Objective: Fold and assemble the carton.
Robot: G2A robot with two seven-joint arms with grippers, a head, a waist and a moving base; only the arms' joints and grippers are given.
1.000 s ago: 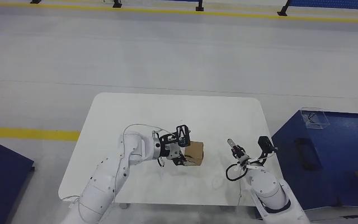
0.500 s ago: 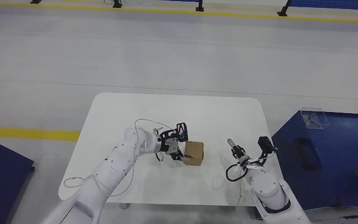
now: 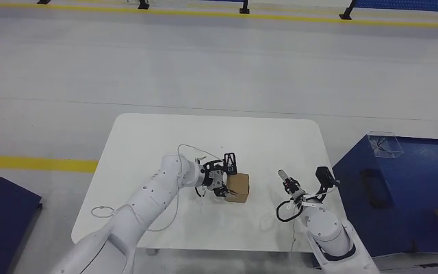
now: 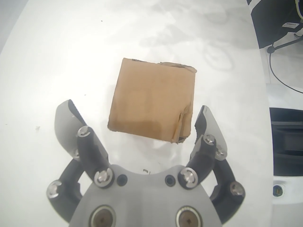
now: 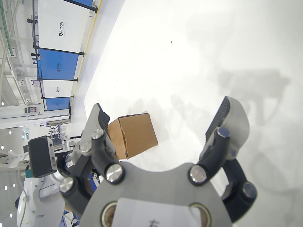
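A small brown carton [image 3: 237, 187] sits closed on the white table [image 3: 150, 144], near the front middle. Its top face [image 4: 151, 100] is flat, and one corner is torn and crumpled. My left gripper [image 3: 226, 178] is just to the carton's left, open, its fingers [image 4: 68, 121] wider apart than the carton and short of touching it. My right gripper [image 3: 306, 179] hovers open and empty over the table's front right part, some way from the carton [image 5: 133, 135].
A dark blue bin [image 3: 387, 192] stands right of the table with a clear plastic piece on top. The table's back and left parts are bare. Blue barrier panels [image 5: 59, 1] stand across the floor.
My left arm has stretched right, and its gripper has come close up to the carton's left side. The carton and the right arm have not moved.
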